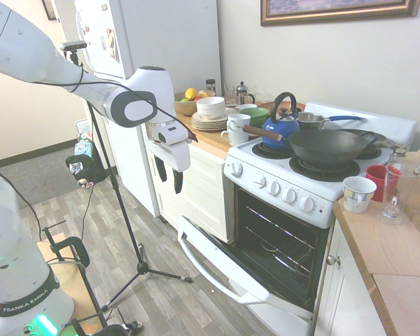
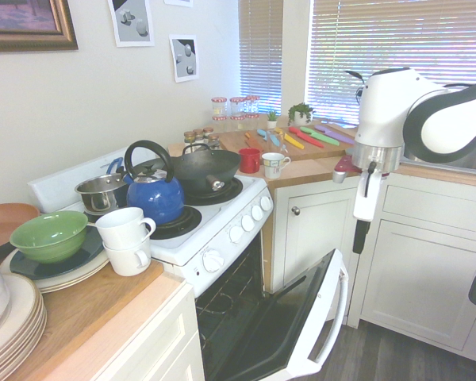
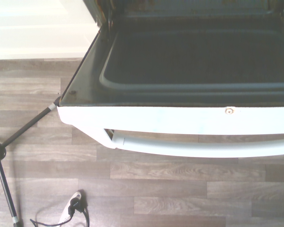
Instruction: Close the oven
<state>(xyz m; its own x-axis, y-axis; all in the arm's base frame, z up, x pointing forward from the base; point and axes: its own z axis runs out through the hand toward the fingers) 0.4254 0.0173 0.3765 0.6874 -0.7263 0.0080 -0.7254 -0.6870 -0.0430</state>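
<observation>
The large white freestanding oven (image 1: 294,210) stands between white cabinets, its drop-down door (image 2: 301,325) hanging partly open, long white handle (image 3: 199,146) outward. The gripper (image 1: 177,183) hovers above and beyond the door, fingers together, holding nothing.

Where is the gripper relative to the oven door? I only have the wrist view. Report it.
Observer: The gripper hangs higher than the door and out in front of it, touching nothing.
Operator: Give me the door's angle.
Observer: Partly open, slanting outward, not flat.
Operator: Check the racks.
Observer: The racks sit inside the cavity; nothing sticks out over the door.
</observation>
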